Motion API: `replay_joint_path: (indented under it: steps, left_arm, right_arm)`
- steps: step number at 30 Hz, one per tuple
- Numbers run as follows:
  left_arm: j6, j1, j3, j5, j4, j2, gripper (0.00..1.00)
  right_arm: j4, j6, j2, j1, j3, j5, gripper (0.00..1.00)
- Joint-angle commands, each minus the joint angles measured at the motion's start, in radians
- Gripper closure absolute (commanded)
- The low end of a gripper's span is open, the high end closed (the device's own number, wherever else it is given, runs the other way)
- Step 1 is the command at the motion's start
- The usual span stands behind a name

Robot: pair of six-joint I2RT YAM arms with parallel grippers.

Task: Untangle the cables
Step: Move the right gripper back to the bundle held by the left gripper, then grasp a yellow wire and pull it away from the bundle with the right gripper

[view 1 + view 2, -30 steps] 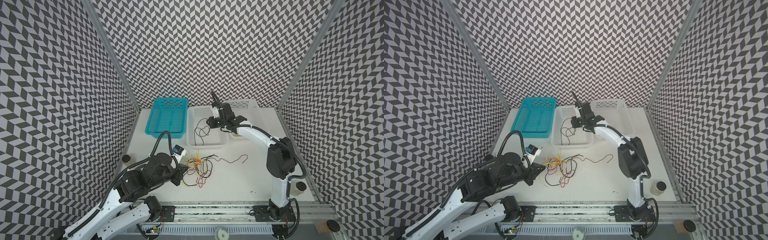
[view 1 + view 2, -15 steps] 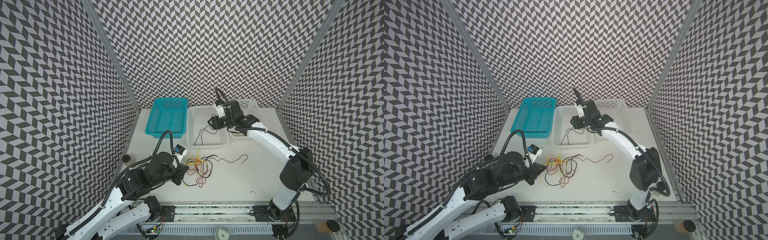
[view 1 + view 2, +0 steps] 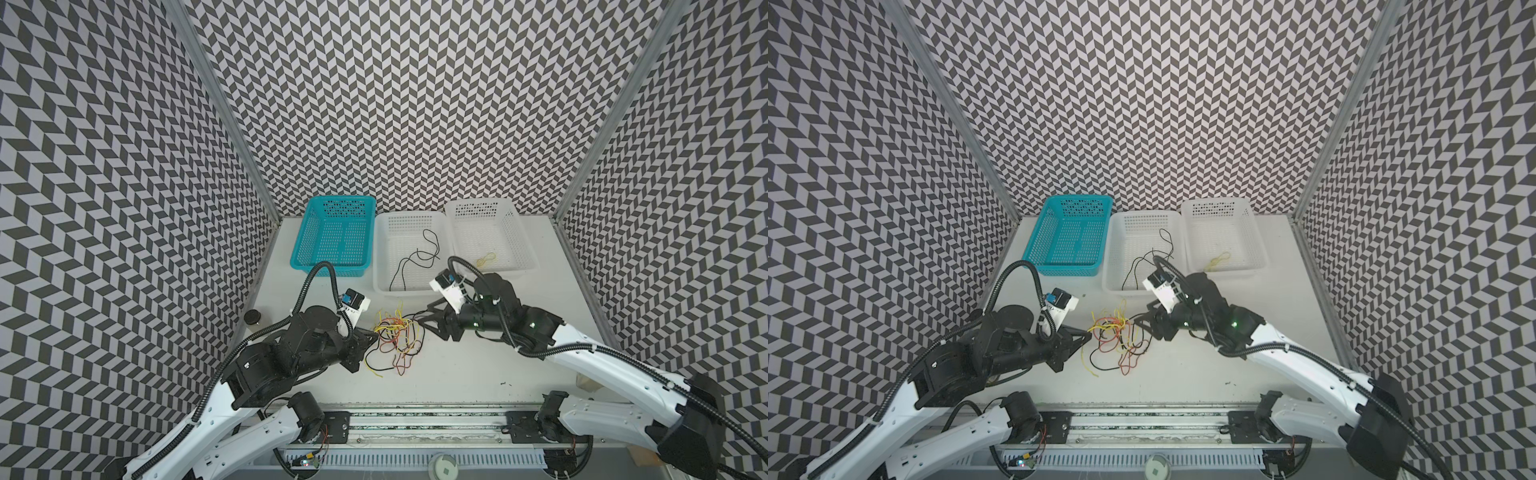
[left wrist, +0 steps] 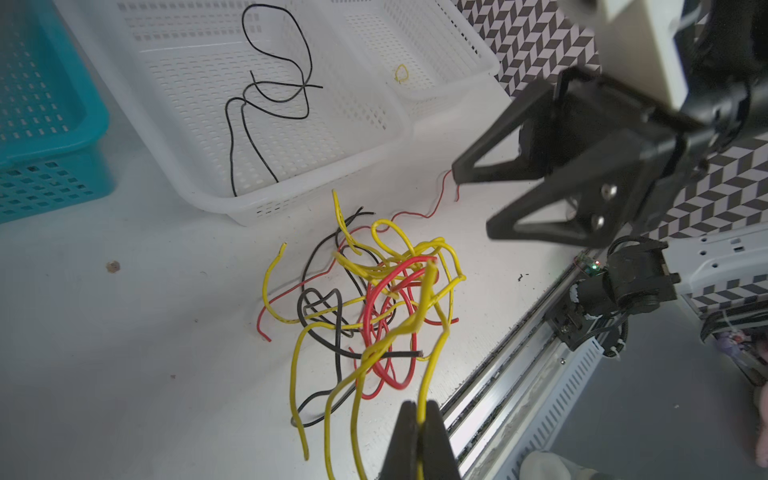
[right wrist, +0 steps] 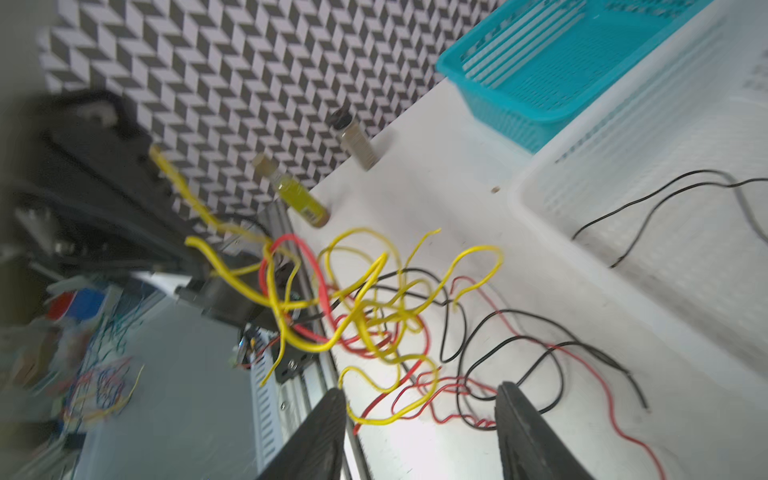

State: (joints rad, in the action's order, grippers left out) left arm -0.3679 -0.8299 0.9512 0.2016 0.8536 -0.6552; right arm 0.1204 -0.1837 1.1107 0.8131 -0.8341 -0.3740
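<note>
Noted white table (image 3: 478, 365) inside chevron-patterned walls. Found three baskets in a row along its far edge: blue basket (image 3: 332, 271) at left, middle white basket (image 3: 399, 291) beside it, right white basket (image 3: 521, 237) touching the middle one. Logged left gripper (image 3: 376, 336) low over the table on the left of both top views, jaws pressed together and pinching one yellow strand (image 4: 432, 365) at the very tip; clearest in the left wrist view. Logged right gripper (image 3: 428, 329) opposite, just beside the heap, jaws spread wide, nothing gripped. Confirmed in the right wrist view, with red and black strands flat on the table between the fingers (image 5: 523, 432). Located cables (image 3: 395, 336) as a knotted heap of yellow, red and black on the table between the two grippers, in front of the middle white basket. Saw several yellow loops raised off the table toward the left gripper, remainder lying flat. Unable to judge contact between a thin red strand end and the right gripper's fingertip. Found one black cable (image 3: 419, 257) loose inside the middle white basket, one small yellow cable (image 3: 486, 259) coiled inside the right white basket. Spotted small bottle (image 3: 252, 329) at the table's left edge, well apart from the heap.
</note>
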Motion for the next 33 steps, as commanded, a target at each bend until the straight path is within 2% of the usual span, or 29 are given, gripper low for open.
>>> replay_joint_path:
  steps: [1, 6, 9, 11, 13, 19, 23, 30, 33]
  left_arm:
    - [-0.056, 0.005, 0.048, 0.079, -0.074, -0.013, 1.0]
    - [-0.113, 0.006, 0.053, 0.113, -0.119, -0.001, 1.0]
    - [-0.135, 0.006, 0.056, 0.136, -0.143, -0.001, 1.0]
    - [-0.14, 0.005, 0.062, 0.145, -0.146, -0.005, 1.0]
    - [-0.139, 0.005, 0.073, 0.135, -0.139, -0.001, 1.0]
    - [-0.105, 0.006, 0.129, 0.069, -0.058, 0.009, 1.0]
    - [-0.082, 0.005, 0.168, 0.014, -0.008, 0.014, 1.0]
    - [-0.074, 0.005, 0.27, -0.071, 0.078, 0.011, 1.0]
    - [-0.041, 0.005, 0.296, -0.135, 0.154, 0.001, 1.0]
  right_arm:
    - [-0.165, 0.026, -0.049, 0.024, 0.051, 0.027, 0.42]
    - [-0.187, 0.013, -0.057, 0.051, 0.104, 0.04, 0.43]
    - [-0.185, 0.02, -0.055, 0.069, 0.116, 0.103, 0.47]
    - [-0.196, 0.014, -0.049, 0.068, 0.123, 0.13, 0.54]
    - [-0.194, 0.01, -0.047, 0.07, 0.122, 0.149, 0.68]
    - [-0.135, 0.013, -0.097, 0.07, 0.128, 0.257, 1.0]
    - [-0.074, 0.001, -0.123, 0.07, 0.125, 0.32, 1.0]
    - [0.164, -0.152, -0.154, 0.042, 0.11, 0.611, 1.0]
    - [0.244, -0.203, -0.231, -0.024, 0.132, 0.603, 1.0]
